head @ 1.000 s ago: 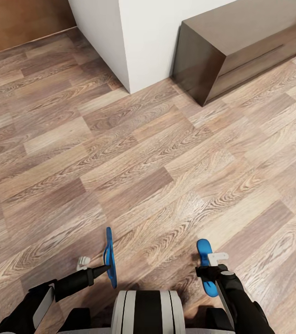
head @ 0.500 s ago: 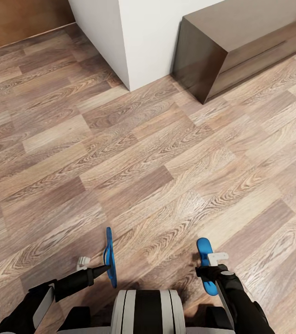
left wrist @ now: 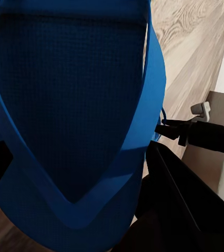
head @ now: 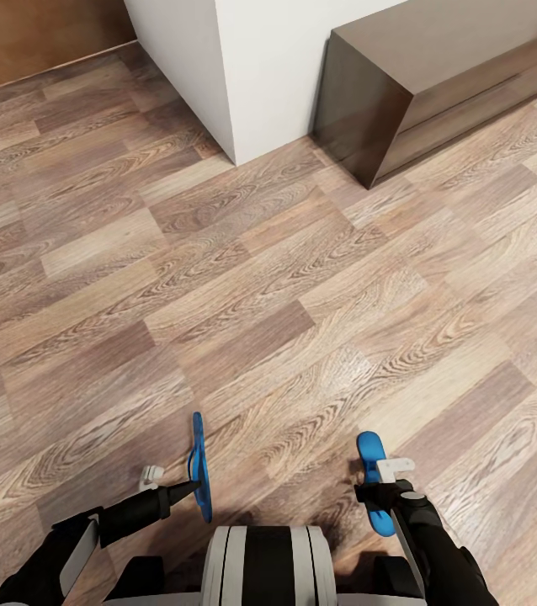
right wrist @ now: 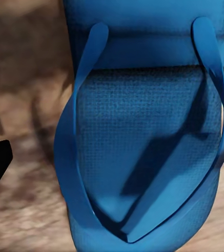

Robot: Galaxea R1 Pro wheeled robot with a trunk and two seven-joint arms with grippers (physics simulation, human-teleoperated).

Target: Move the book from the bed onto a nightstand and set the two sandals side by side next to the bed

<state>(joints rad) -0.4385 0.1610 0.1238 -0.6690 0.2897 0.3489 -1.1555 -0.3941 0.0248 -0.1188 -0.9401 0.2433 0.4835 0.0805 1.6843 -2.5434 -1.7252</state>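
Bright blue sandals (head: 199, 467), brown wood-grain floor (head: 243, 303), dark-brown cabinet (head: 437, 76).

Both arms low at the head view's bottom edge, either side of the trunk, forearms reaching forward. Left tool (head: 186, 486) clamped on a blue sandal (head: 200, 475) held on edge, its sole close in front of the left wrist camera. Right tool (head: 384, 486) clamped on the other sandal (head: 373, 484), held flat, straps up.

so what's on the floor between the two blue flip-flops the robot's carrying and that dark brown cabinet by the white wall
Nothing: in the head view only bare wood-plank floor lies between the left blue flip-flop, the right blue flip-flop and the dark brown cabinet.
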